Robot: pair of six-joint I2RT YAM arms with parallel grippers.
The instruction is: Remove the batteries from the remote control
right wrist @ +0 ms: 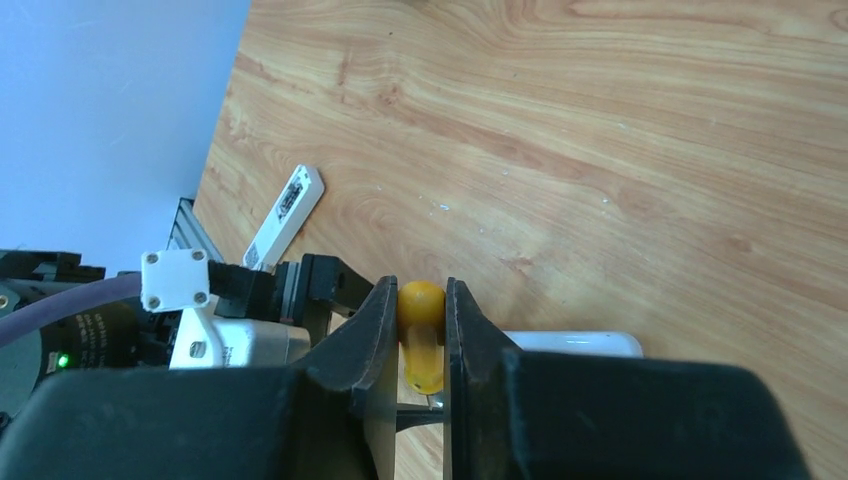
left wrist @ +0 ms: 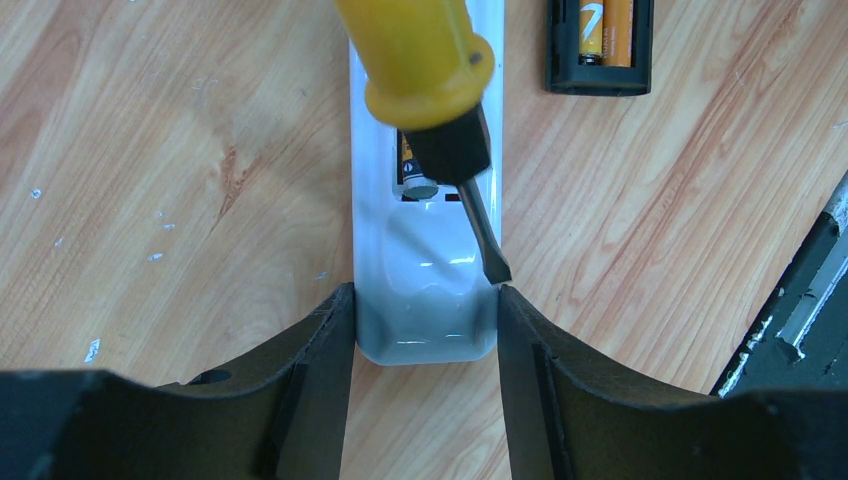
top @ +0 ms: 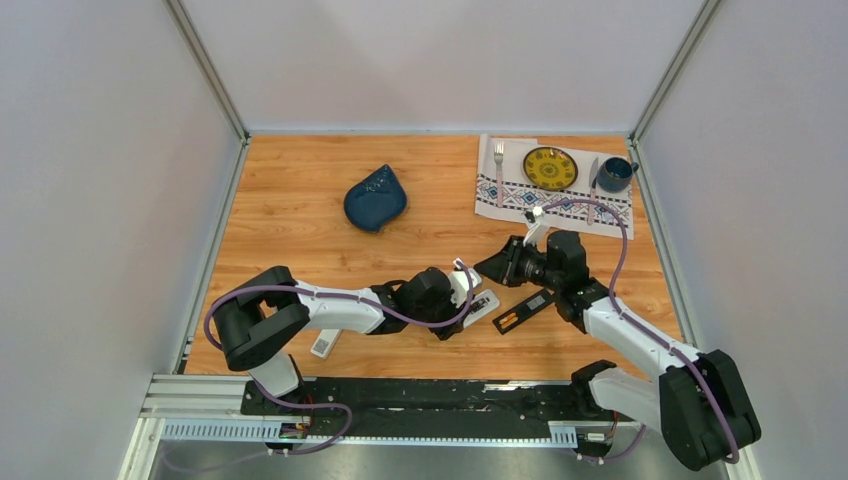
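A battery (left wrist: pixel 421 188) is seen in the open compartment of the white remote (left wrist: pixel 425 335), just ahead of the left gripper (left wrist: pixel 425 300), whose fingers are clamped on the remote's near end from both sides. The blade of the screwdriver (left wrist: pixel 425 60) is angled over the compartment's edge, and its yellow handle is pinched tight in the right gripper (right wrist: pixel 420 295). Two orange batteries (left wrist: pixel 605 28) are seated in a black remote (left wrist: pixel 598 82), further ahead of the left gripper and to its right.
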